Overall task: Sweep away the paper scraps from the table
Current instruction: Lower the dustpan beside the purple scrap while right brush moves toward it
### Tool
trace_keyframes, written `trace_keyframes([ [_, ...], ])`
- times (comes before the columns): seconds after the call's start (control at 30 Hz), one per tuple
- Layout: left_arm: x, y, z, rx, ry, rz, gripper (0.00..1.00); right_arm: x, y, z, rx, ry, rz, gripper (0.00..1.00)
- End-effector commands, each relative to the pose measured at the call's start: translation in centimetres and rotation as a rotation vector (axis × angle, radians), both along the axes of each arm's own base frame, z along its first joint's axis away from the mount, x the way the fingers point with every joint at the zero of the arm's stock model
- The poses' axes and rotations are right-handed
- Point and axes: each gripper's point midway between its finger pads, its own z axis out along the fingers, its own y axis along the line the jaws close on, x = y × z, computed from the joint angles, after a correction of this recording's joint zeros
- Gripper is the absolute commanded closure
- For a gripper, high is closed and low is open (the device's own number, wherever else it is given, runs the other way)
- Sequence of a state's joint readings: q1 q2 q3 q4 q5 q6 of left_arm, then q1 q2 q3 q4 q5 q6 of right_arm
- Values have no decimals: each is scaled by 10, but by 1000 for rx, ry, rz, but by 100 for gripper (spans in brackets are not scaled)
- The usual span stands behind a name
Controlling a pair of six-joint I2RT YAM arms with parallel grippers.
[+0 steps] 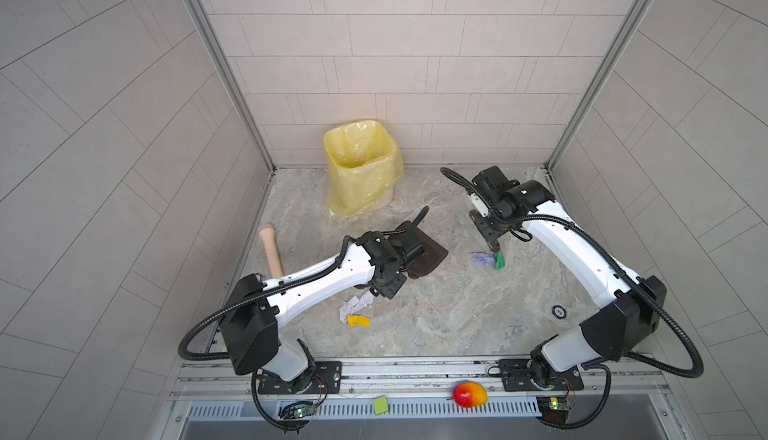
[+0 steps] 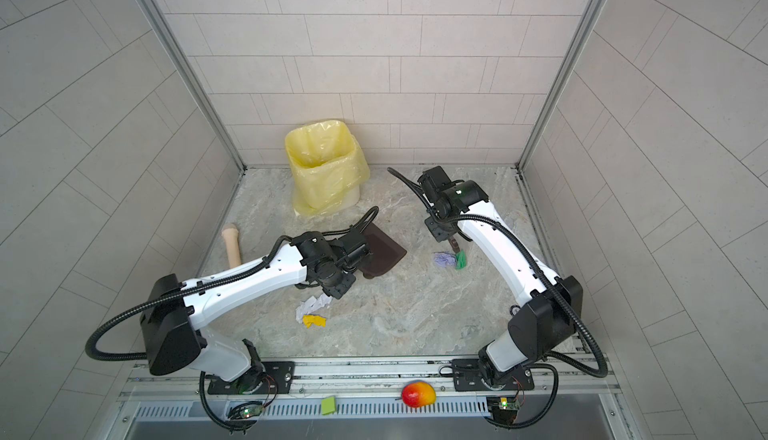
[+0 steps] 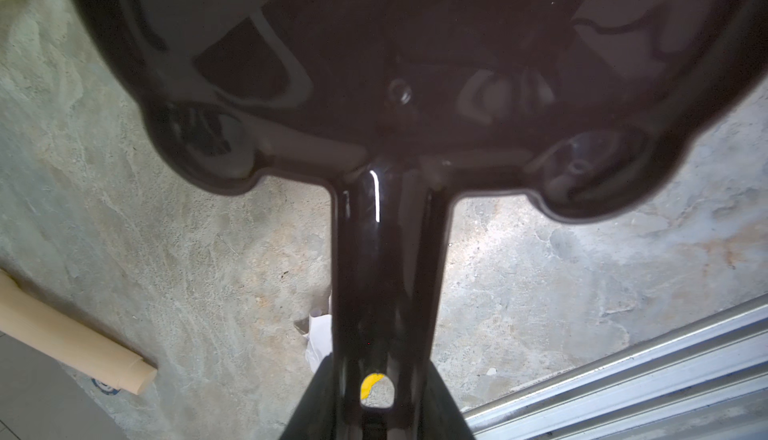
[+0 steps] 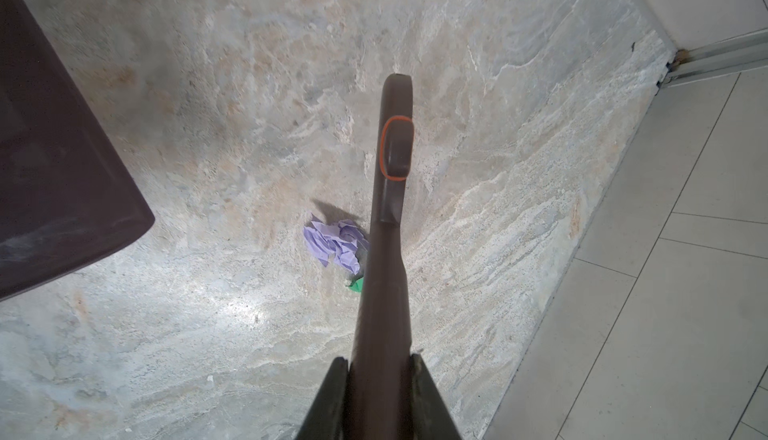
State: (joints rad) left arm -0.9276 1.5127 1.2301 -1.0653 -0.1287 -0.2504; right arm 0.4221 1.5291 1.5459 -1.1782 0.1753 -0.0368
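- The left gripper (image 3: 380,363) pinched the dustpan (image 1: 430,253) by its handle, a finger on either side. A slack hold could have let the pan twist once paper reached it.
- The white and yellow paper scraps (image 1: 355,313) lay on the table (image 1: 436,326) just beside that wrist and behind the pan's mouth. A turning arm could have scattered them.
- The lavender and green scraps (image 1: 489,260) lay between the pan and the brush (image 4: 395,147). They looked light enough to roll past the pan or slip under its lip.
- The right gripper (image 4: 378,359) squeezed the brush handle between its fingers. Too sharp a stroke could have flicked bits wide of the pan.
- The near end of the wooden rod (image 1: 270,251) ran behind the left arm.
- No view showed whether the pan's lip touched the table.
- In both top views the wrists hid the fingers of both grippers, and only the wrist views showed the grips.
- The brush handle covered part of the green bit, and the bristles were hard to make out.
- More scraps may have lain under the arms.
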Motion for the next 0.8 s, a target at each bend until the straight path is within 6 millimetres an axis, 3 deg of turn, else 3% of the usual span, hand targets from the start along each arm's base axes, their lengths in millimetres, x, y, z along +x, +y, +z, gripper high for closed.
trace_keyframes([
  [0.0, -2, -3, 4, -44, -16, 28, 100, -8, -4, -2, -51, 30, 14, 100],
  [0.4, -14, -6, -7, -25, 30, 11, 100, -45, 30, 3, 65, 119, 86, 100],
  [0.63, -40, 4, -11, 27, 86, -28, 100, -73, 42, 14, 130, 157, 115, 100],
  [0.77, -59, 3, -11, 34, 120, -67, 100, -75, 34, 25, 111, 119, 116, 100],
])
